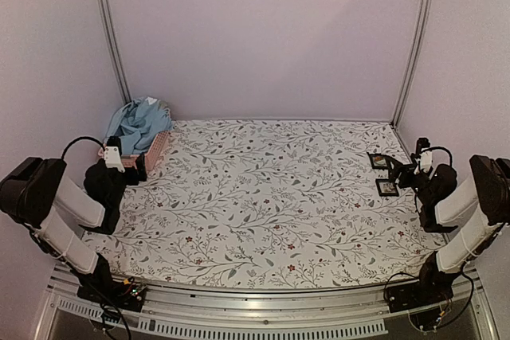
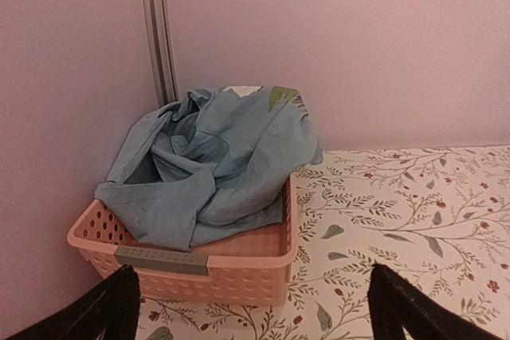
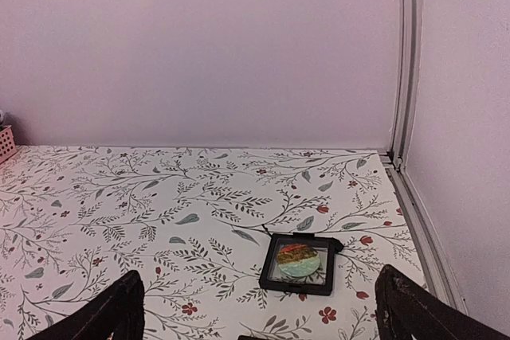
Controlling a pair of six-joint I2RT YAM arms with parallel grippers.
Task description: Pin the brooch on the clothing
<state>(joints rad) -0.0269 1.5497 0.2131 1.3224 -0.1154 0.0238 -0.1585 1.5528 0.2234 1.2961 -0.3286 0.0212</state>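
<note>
clothing (image 2: pixel 211 165): in basket (image 2: pixel 247 260), straight ahead of left end effector (image 2: pixel 253 292), fingers apart
brooch (image 3: pixel 297 259): across worktop (image 1: pixel 263 197) from basket, ahead of right end effector (image 3: pixel 259 288), fingers apart

Illumination is dim, diffuse and pink-tinted; shadows are soft. Glare marks the near rail (image 1: pixel 253 305).

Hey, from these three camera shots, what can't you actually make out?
Left wrist view: the T-shirt lies crumpled in the pink basket; its folds hide almost all the print.
Right wrist view: the brooch sits inside a black frame; its back is out of sight.
Top view: the two frames are too small to show contents.
</note>
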